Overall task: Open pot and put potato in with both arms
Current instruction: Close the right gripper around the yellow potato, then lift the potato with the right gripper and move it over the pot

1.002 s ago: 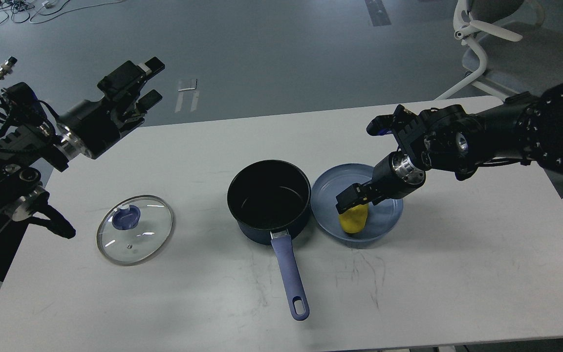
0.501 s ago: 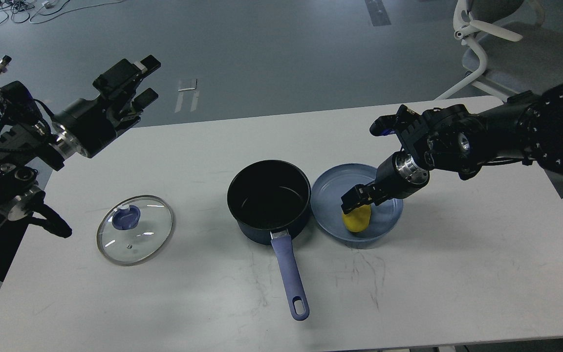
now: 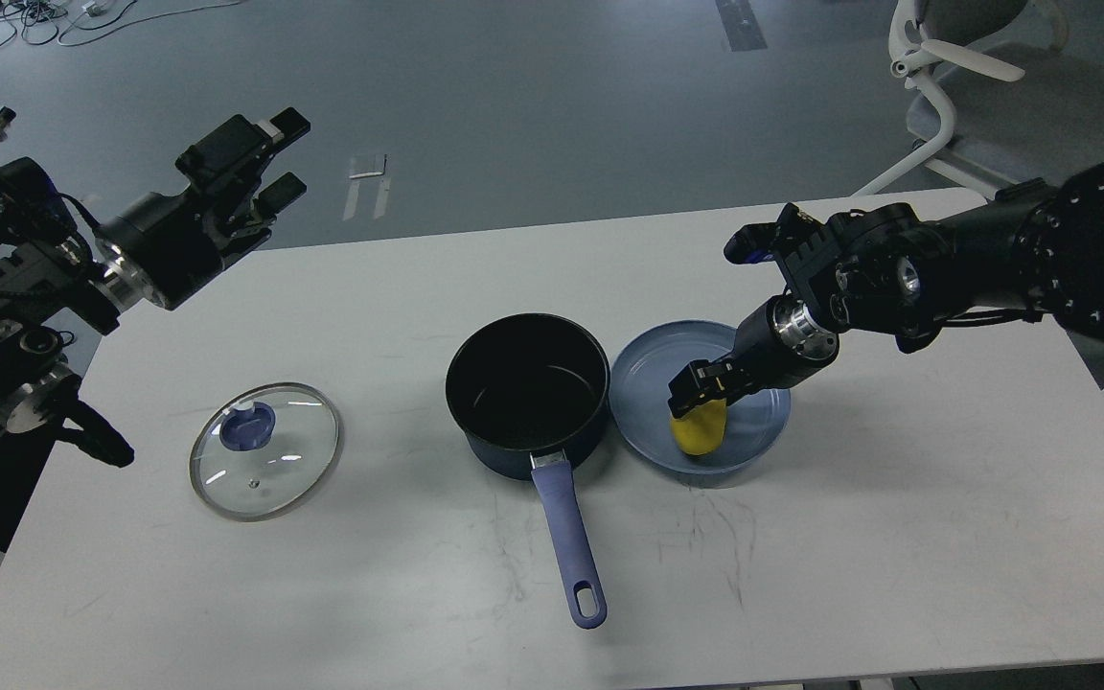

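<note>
- Head view shows a white table [image 3: 897,537] with a dark blue pot [image 3: 527,393] near its middle, lid off, black inside showing, and its long blue handle [image 3: 569,537] pointing toward the near edge.
- Glass lid [image 3: 265,450] lies flat on the table well to the left of the pot, its blue knob [image 3: 247,425] facing up.
- Just right of the pot, touching or nearly touching it, sits a shallow blue plate [image 3: 648,369].
- Yellow potato [image 3: 699,431] is on the near part of that plate, standing rather upright.
- Right gripper [image 3: 701,385] reaches down from the right and is clenched on the top of the potato, with its dark fingers on either side of the upper end; whether the potato's lower end touches the plate cannot be told.
- Left gripper [image 3: 274,158] hangs high at the far left, beyond the table's far-left corner, well apart from the lid and the pot; its two fingers are spread with nothing between them.
- On the floor past the table's far right stands a white chair [image 3: 945,86].
</note>
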